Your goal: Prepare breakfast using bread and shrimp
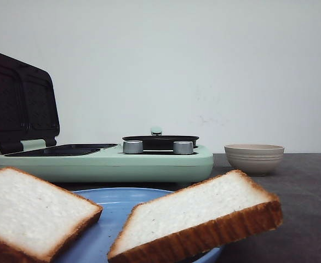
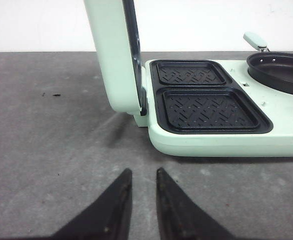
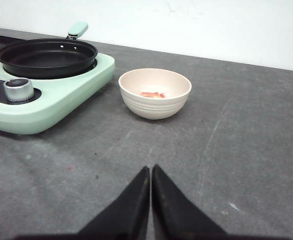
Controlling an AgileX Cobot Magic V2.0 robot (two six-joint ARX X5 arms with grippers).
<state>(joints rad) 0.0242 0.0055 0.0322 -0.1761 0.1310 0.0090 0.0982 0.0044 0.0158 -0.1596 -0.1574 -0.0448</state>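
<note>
Two slices of white bread with brown crusts, one on the left [image 1: 32, 211] and one on the right [image 1: 204, 211], lie on a blue plate [image 1: 114, 205] close to the front camera. The orange-red shrimp [image 3: 153, 94] lies inside a beige bowl [image 3: 155, 93], which also shows in the front view [image 1: 254, 158]. My left gripper [image 2: 143, 173] is slightly open and empty above the grey table, short of the green sandwich maker [image 2: 221, 135]. My right gripper [image 3: 151, 168] is shut and empty, short of the bowl. Neither gripper shows in the front view.
The green sandwich maker [image 1: 111, 161] has its lid [image 1: 18, 104] raised over two dark square grill wells [image 2: 206, 110]. A black round pan [image 3: 46, 55] with a green handle sits on its right half, behind silver knobs [image 3: 19, 89]. A white wall stands behind the table.
</note>
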